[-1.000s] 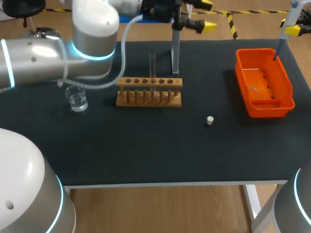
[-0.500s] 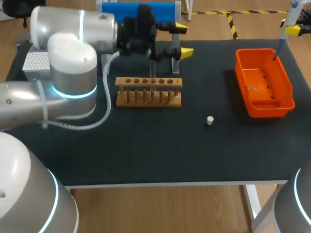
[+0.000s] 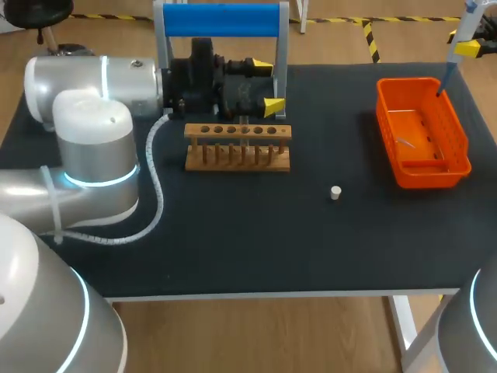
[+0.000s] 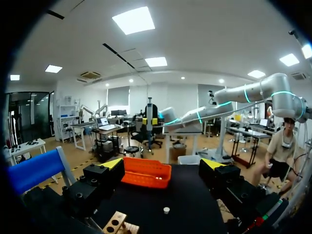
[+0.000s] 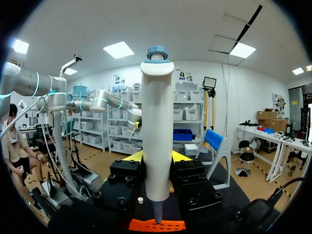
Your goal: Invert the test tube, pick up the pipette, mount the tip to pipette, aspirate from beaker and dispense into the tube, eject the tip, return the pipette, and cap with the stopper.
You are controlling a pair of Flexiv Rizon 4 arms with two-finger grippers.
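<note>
My left gripper hangs open just behind the wooden tube rack, its yellow tips wide apart. The test tube that stands in the rack is hidden behind it. In the left wrist view the left gripper has nothing between its fingers, with a corner of the rack below. My right gripper is at the far right, shut on the white pipette, whose tip points into the orange bin. The pipette stands upright in the right gripper. The white stopper lies on the mat.
The blue-topped pipette stand rises behind the rack, close to my left gripper. My left arm's elbow covers the left part of the table, where the beaker is hidden. The stopper and orange bin lie ahead of the left gripper.
My left arm has swung in and brought its open gripper down from behind the table to just behind the rack, now covering the tube and beaker. The right arm has kept still.
</note>
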